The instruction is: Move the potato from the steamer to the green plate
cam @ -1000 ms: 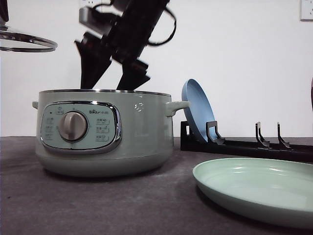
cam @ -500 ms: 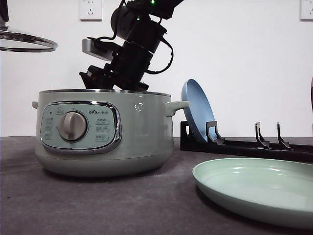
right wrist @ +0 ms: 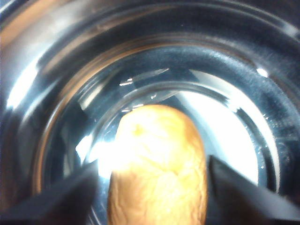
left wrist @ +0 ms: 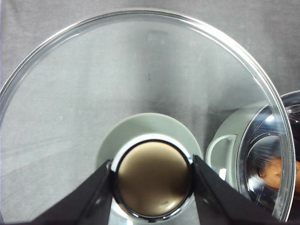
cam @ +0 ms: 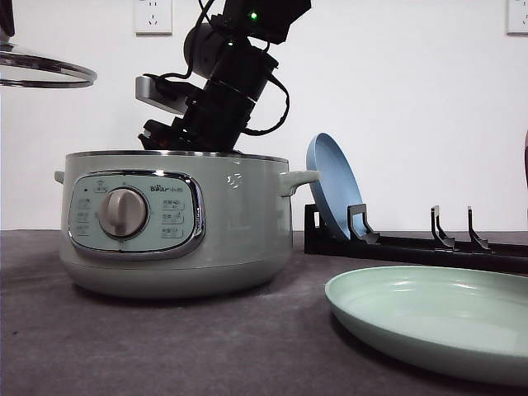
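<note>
The potato (right wrist: pixel 157 164), orange-brown and oval, lies on the shiny floor of the steamer (cam: pixel 177 227). My right gripper (right wrist: pixel 157 190) is down inside the pot, open, with one blurred finger on each side of the potato. From the front, the right arm (cam: pixel 223 91) slants down into the pot and the rim hides its fingers. My left gripper (left wrist: pixel 152 183) is shut on the knob of the glass lid (left wrist: pixel 140 93), which hangs high at the left (cam: pixel 45 70). The green plate (cam: pixel 437 318) lies flat on the table at the front right. The potato (left wrist: pixel 276 173) also shows through the lid's edge.
A small blue plate (cam: pixel 332 186) stands upright in a black dish rack (cam: pixel 412 243) behind the green plate, right of the steamer's side handle (cam: pixel 299 179). The dark grey table (cam: pixel 165 346) runs in front of the pot.
My right arm has gone down into the steamer. Its fingers were above the rim a second ago and are now below it. The lid and plates have not moved.
</note>
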